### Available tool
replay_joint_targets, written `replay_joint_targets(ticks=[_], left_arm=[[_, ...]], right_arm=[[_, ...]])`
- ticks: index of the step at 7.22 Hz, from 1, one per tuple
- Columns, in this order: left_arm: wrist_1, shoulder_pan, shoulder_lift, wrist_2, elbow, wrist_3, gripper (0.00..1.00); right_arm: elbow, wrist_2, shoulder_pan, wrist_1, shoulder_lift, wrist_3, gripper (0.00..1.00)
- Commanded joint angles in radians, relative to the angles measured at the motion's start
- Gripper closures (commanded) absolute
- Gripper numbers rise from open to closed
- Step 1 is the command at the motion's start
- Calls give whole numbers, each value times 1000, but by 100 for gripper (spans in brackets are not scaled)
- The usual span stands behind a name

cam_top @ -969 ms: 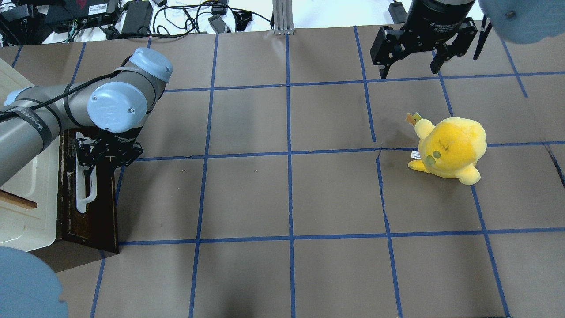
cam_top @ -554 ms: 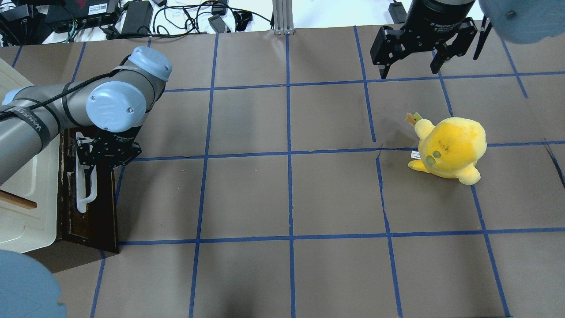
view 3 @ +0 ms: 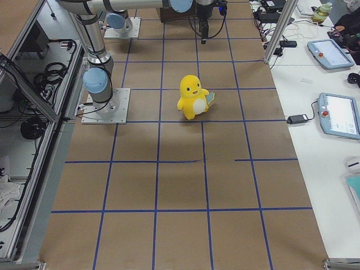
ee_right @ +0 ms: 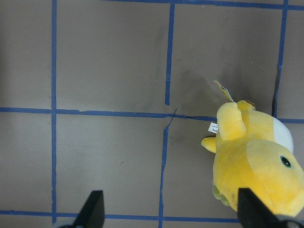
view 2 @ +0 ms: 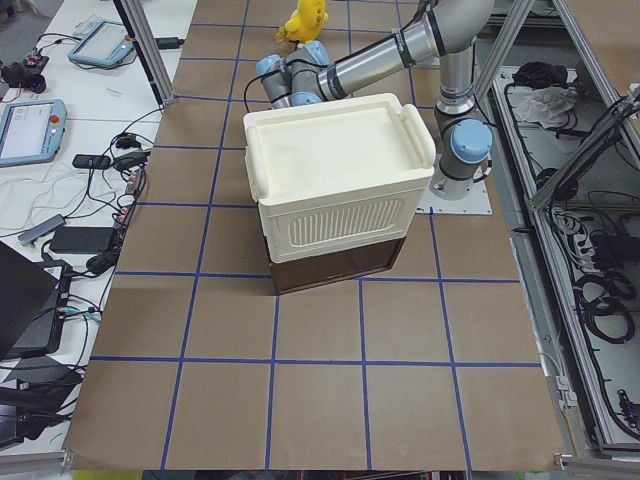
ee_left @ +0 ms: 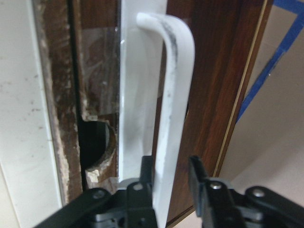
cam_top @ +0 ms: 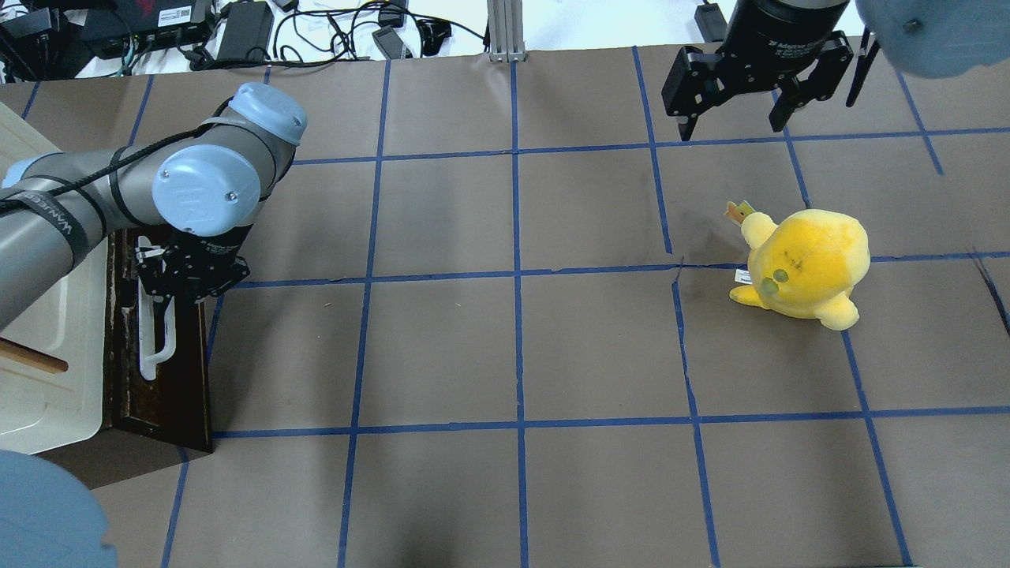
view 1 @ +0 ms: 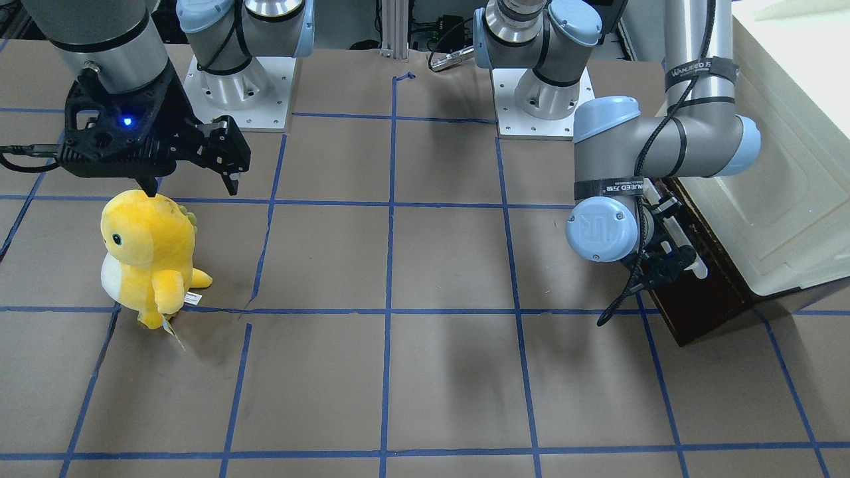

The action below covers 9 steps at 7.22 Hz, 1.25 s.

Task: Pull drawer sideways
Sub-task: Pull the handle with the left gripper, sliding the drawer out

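Note:
The dark brown drawer [cam_top: 170, 386] sits under the cream-white cabinet [cam_top: 47, 379] at the table's left end, and its front faces the table's middle. Its long white bar handle [ee_left: 175, 95] runs along the front. My left gripper [cam_top: 158, 300] is closing on this handle near one end. In the left wrist view, my left gripper [ee_left: 172, 178] has one finger on each side of the bar. The drawer's front also shows in the front-facing view [view 1: 704, 305]. My right gripper [cam_top: 731, 130] is open and empty, hanging above the table's far right.
A yellow plush toy [cam_top: 805, 264] stands on the right part of the table, close below the right gripper [view 1: 192, 189]. Cables and power bricks [cam_top: 245, 31] lie beyond the table's far edge. The brown table [cam_top: 513, 355] is marked with blue tape lines.
My left wrist and gripper have hardly moved. The drawer shows no clear movement. The right arm has not moved.

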State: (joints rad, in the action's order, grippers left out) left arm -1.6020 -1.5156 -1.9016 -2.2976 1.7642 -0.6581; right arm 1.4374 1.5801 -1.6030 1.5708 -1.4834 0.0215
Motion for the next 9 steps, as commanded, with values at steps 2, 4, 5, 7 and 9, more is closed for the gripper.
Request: replay_joint_targets(ticks=[2, 4, 5, 7, 9], left_arm=[[-13, 0, 6, 0, -14, 0, 78], [-13, -2, 7, 0, -14, -1, 82], [-15, -6, 7, 0, -14, -1, 88], [-18, -9, 6, 7, -15, -3, 91], [-30, -27, -4, 15, -38, -8, 91]], right_arm=[[0, 1, 0, 0, 0, 0, 0], [0, 0, 0, 0, 0, 0, 0], [0, 1, 0, 0, 0, 0, 0], [0, 0, 0, 0, 0, 0, 0], [0, 0, 0, 0, 0, 0, 0]])
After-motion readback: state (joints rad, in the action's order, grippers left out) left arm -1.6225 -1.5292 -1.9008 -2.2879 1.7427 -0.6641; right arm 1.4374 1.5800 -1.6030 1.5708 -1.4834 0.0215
